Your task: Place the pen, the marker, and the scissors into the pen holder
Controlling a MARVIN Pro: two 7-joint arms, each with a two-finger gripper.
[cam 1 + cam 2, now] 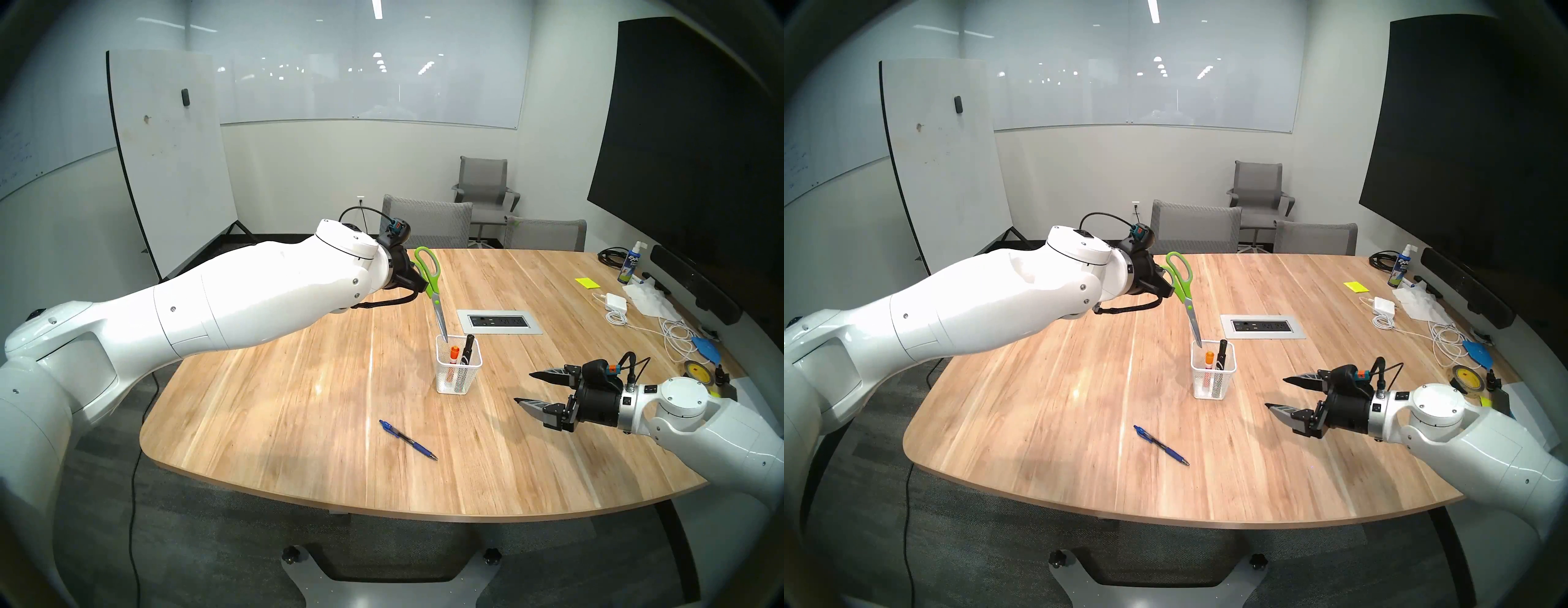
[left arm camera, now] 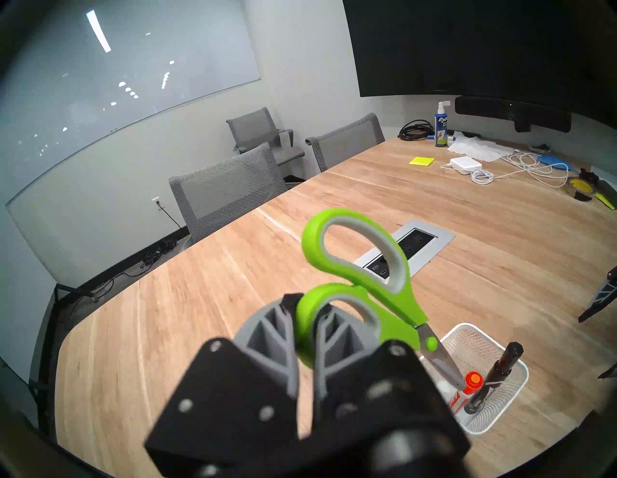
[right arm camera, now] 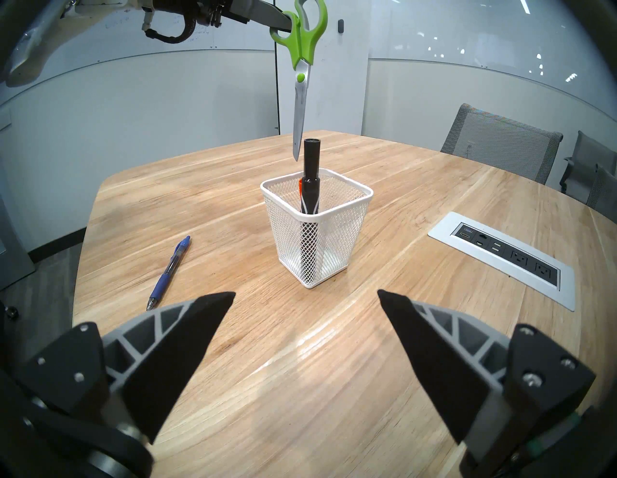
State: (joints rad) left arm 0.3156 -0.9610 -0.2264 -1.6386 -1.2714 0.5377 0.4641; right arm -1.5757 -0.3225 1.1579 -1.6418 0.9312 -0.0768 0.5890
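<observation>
My left gripper (image 1: 418,283) is shut on the lower green handle loop of the scissors (image 1: 433,293), as the left wrist view shows at the scissors (image 2: 387,300). The closed silver blades hang point down, their tip just above the far left corner of the white mesh pen holder (image 1: 471,378). A black marker (image 1: 468,349) and an orange-capped marker (image 1: 454,353) stand inside the holder. The blue pen (image 1: 408,440) lies flat on the table, in front of and left of the holder. To the holder's right my right gripper (image 1: 522,387) hovers open and empty, pointing at it (image 3: 334,230).
A grey power outlet panel (image 1: 499,321) is set into the table behind the holder. At the far right lie a spray bottle (image 1: 631,265), yellow sticky notes (image 1: 587,282), a white charger with cables (image 1: 617,301) and a tape roll (image 1: 695,368). Grey chairs (image 1: 426,220) stand at the far edge.
</observation>
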